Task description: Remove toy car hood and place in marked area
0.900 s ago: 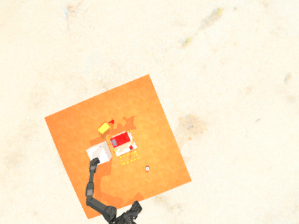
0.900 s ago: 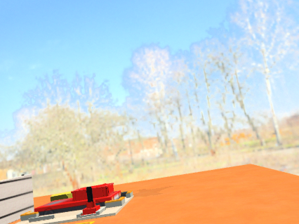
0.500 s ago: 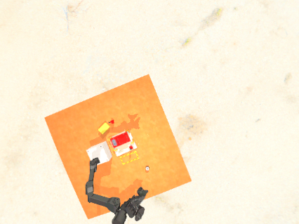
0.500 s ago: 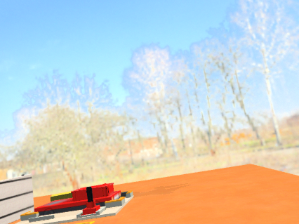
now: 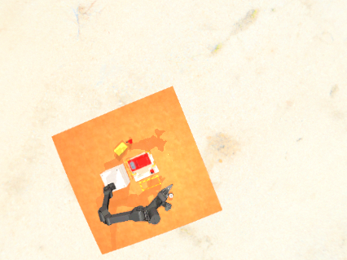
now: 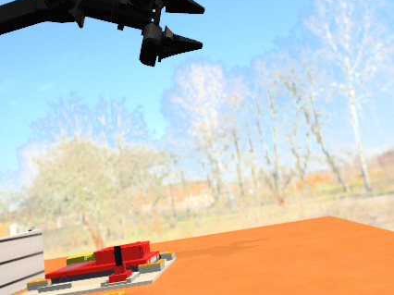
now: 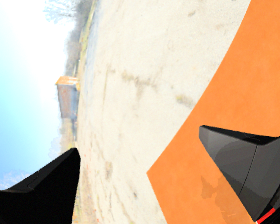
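The red toy car (image 5: 138,157) (image 6: 60,273) sits on a white board (image 5: 140,178) (image 6: 143,281). A raised red block (image 6: 124,252) is on the car; I cannot tell for sure which part is the hood. A small red piece with a black upright (image 6: 118,256) stands by the car's side. The marked area (image 5: 148,178), a yellow striped outline, lies on the table beside the board. My gripper (image 5: 171,195) (image 6: 203,28) (image 7: 140,143) is wide open and empty, high above the table and away from the car, its fingers pointing outward.
A white box (image 5: 118,177) (image 6: 20,261) stands beside the board, near the arm's base. A yellow block (image 5: 120,148) with a small red piece (image 5: 129,141) lies behind the car. A small round white-and-orange thing (image 5: 170,196) shows near the gripper from above. The orange table (image 5: 183,152) (image 6: 277,261) (image 7: 250,80) has straight edges.
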Robot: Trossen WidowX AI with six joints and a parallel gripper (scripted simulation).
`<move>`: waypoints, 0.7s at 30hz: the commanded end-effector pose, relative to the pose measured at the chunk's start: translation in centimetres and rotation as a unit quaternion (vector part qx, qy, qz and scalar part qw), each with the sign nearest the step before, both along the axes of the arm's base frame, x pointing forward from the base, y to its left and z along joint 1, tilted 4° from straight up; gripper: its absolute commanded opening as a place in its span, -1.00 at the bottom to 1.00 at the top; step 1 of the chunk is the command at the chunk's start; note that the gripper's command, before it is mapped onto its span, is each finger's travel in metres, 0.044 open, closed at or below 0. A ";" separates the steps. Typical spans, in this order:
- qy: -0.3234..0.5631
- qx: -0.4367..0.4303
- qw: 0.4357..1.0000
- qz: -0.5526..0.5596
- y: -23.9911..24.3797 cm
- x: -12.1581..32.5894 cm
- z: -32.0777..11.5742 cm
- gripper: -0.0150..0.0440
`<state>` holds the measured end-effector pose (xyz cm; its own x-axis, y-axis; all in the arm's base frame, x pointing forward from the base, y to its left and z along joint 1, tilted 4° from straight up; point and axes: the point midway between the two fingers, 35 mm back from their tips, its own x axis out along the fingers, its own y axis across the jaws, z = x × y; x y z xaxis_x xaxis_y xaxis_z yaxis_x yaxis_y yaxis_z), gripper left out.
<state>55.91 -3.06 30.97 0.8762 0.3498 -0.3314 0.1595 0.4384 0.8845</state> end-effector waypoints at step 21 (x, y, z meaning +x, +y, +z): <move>0.360 -0.348 0.828 0.252 11.9 -16.2 -25.4 1.00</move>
